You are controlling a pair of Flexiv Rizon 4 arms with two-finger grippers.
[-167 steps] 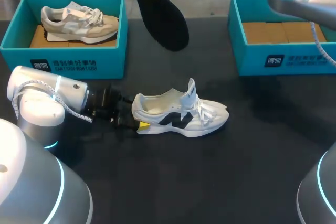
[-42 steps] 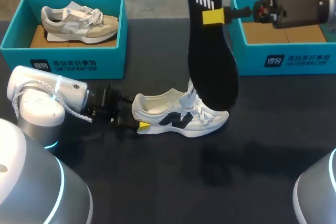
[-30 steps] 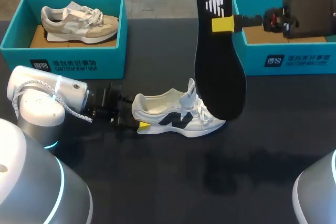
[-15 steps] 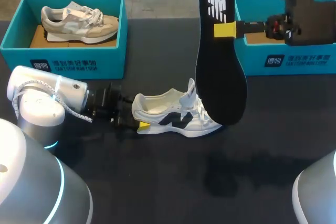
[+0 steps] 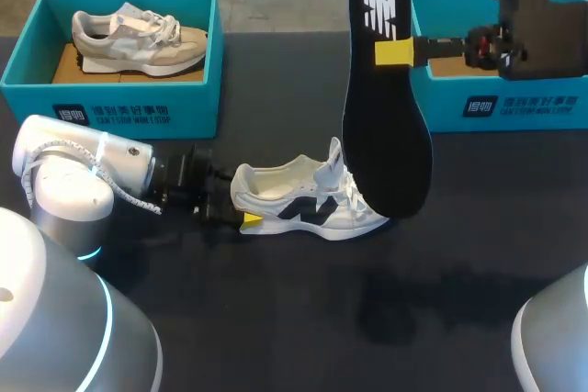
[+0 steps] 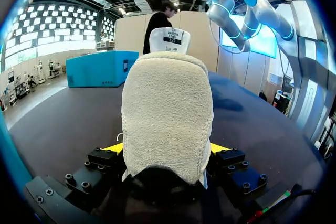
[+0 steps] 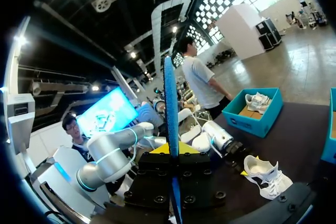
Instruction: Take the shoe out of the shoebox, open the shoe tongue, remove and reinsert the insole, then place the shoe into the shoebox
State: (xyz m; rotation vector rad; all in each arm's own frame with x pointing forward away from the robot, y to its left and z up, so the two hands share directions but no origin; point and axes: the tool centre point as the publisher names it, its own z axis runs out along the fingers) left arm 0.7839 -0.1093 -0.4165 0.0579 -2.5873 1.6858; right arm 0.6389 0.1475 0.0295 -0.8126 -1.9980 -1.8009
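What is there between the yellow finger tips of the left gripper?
The heel of the white sneaker with black side markings, gripped from both sides by the left gripper, as the left wrist view shows.

Our insole (image 5: pixel 386 126) hangs over the toe of the shoe (image 5: pixel 303 208), blocking it from above; our left pincer (image 5: pixel 241 210) bars the heel. We can pass over the near side of the table.

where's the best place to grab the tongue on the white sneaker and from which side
Pinch the tongue by its free top edge from straight above, one finger in front, one behind. It stands upright above the collar as a thin flap; laces cover it lower down. The hanging insole crowds its toe side.
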